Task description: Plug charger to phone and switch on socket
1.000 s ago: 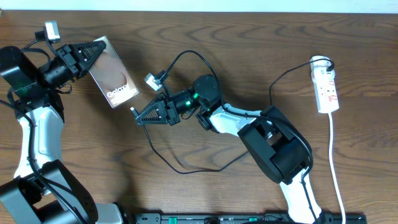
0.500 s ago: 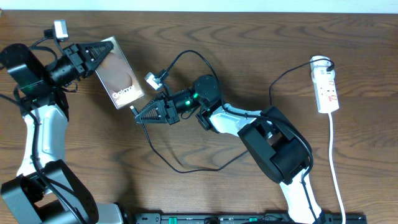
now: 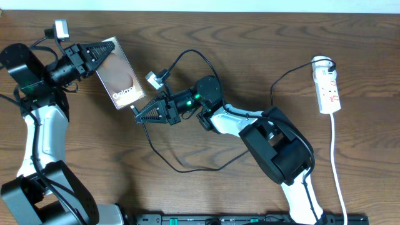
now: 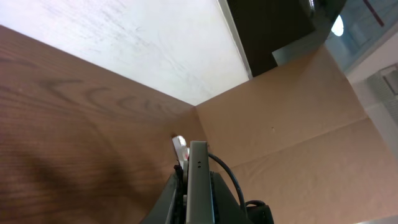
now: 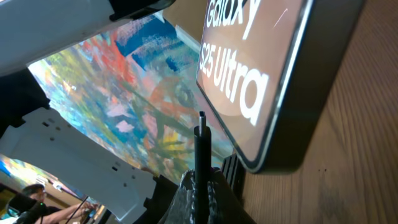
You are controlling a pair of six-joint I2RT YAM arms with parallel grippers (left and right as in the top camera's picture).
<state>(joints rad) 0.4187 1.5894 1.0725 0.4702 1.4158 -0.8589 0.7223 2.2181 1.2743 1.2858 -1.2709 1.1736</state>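
Phone: dark glossy brownish slab (image 3: 120, 74) with white "Galaxy" lettering at one end; the right wrist view reads "S25 Ultra" below that.
Left gripper: (image 3: 101, 50) clenched on the phone's unlettered end; its own wrist view shows the phone edge-on.
Charger: thin black cable with a slim tip (image 3: 133, 110) just beside the phone's lettered end.
Right gripper: (image 3: 138, 117) clamped on the charger just behind the tip.
Room: bare table (image 3: 187, 200) lies below the phone; the charger's slack loops there and above the right arm.
Socket: narrow white strip (image 3: 327, 84) with red marks, well apart from the phone near the right edge; its white cord (image 3: 334, 162) runs down.
Hidden: whether tip and phone touch cannot be told; the switch positions are too small to make out.
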